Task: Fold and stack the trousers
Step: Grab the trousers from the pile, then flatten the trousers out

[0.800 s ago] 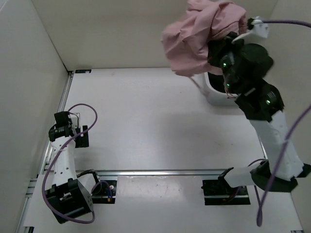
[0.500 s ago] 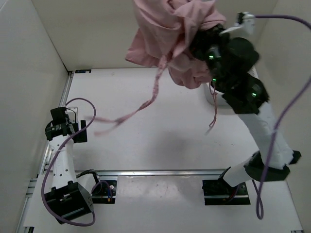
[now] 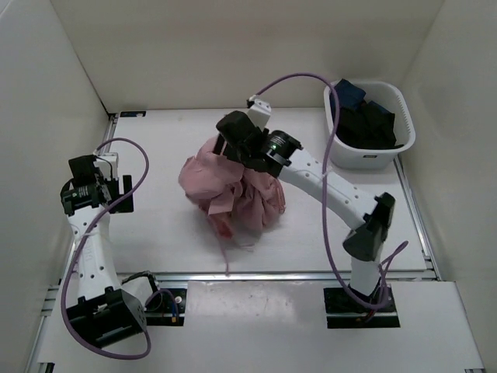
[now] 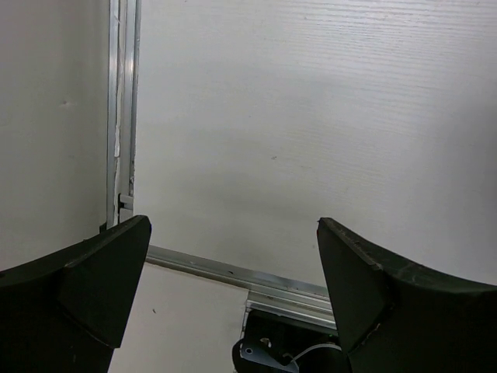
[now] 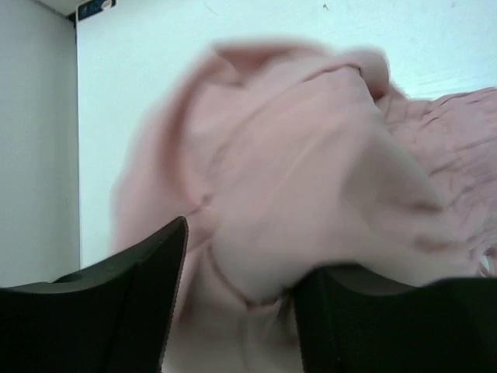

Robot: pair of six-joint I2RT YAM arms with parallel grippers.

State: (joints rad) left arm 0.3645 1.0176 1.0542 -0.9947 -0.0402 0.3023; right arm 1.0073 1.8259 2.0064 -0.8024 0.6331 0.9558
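The dusty-pink trousers (image 3: 233,194) lie in a crumpled heap in the middle of the white table, a thin cord trailing toward the near rail. My right gripper (image 3: 227,148) hangs well above the heap's far edge. In the right wrist view the trousers (image 5: 295,171) fill the frame, blurred, and the right gripper (image 5: 245,249) has its jaws spread wide with loose fabric between them and draped over the right finger (image 5: 373,311). My left gripper (image 3: 97,190) is raised at the left side, well apart from the cloth; in its own view the left gripper (image 4: 233,256) is open over bare table.
A white basket (image 3: 405,116) at the back right holds dark black and blue clothes (image 3: 369,120). A metal rail (image 3: 272,275) crosses the table's near side. White walls close in the left, back and right.
The right arm swung the bunched trousers down from high at the back right onto the table's middle, and its jaws spread apart. The left arm shifted slightly left.
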